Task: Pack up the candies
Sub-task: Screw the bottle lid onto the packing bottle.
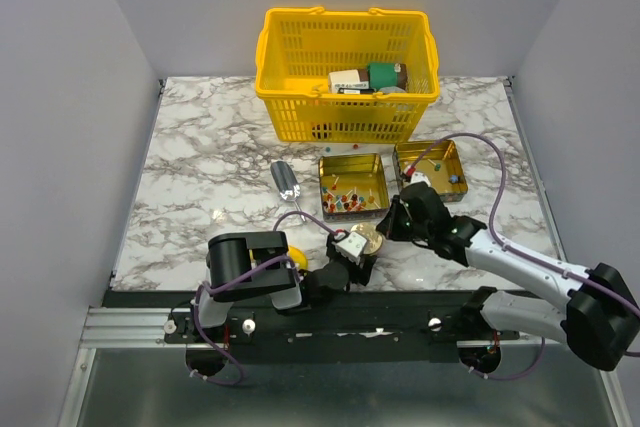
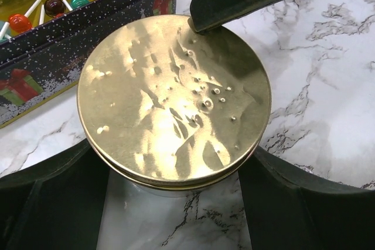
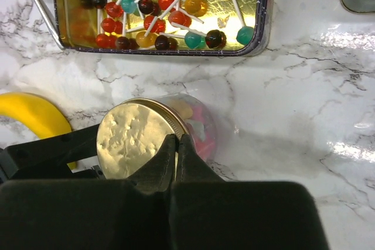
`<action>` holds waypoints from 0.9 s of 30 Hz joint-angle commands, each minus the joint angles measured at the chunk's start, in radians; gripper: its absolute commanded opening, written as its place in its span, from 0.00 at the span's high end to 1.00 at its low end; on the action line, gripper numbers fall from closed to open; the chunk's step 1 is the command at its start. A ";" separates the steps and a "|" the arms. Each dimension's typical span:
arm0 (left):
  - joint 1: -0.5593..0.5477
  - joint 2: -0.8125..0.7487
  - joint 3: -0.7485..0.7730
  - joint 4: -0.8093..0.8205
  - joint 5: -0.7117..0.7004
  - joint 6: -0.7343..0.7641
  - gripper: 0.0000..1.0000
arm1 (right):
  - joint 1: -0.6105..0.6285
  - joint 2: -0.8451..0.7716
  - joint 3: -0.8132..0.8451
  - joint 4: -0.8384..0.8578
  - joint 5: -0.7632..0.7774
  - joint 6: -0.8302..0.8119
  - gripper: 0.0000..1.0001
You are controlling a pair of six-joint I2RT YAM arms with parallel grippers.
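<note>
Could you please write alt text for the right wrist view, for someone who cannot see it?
The shut right gripper sits at the edge of a gold lid on a clear jar of candies on a marble table. Beyond sits an open tin of lollipops; a banana lies left.

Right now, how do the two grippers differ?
The left gripper stands wide, a finger against each side of the jar; the right gripper is shut tight, holding nothing. The left gripper holds the jar below the lid; the right gripper's tips sit at its edge. Both meet at one jar.
</note>
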 commanded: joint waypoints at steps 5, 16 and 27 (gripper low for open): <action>0.000 0.077 0.012 -0.295 0.012 -0.101 0.43 | 0.015 -0.013 -0.222 -0.057 -0.245 0.047 0.99; 0.017 0.086 0.024 -0.309 0.026 -0.101 0.42 | 0.015 -0.340 -0.267 -0.139 -0.397 0.110 0.99; 0.017 0.074 -0.030 -0.211 0.076 -0.078 0.42 | 0.015 -0.358 -0.020 -0.372 -0.006 0.139 0.74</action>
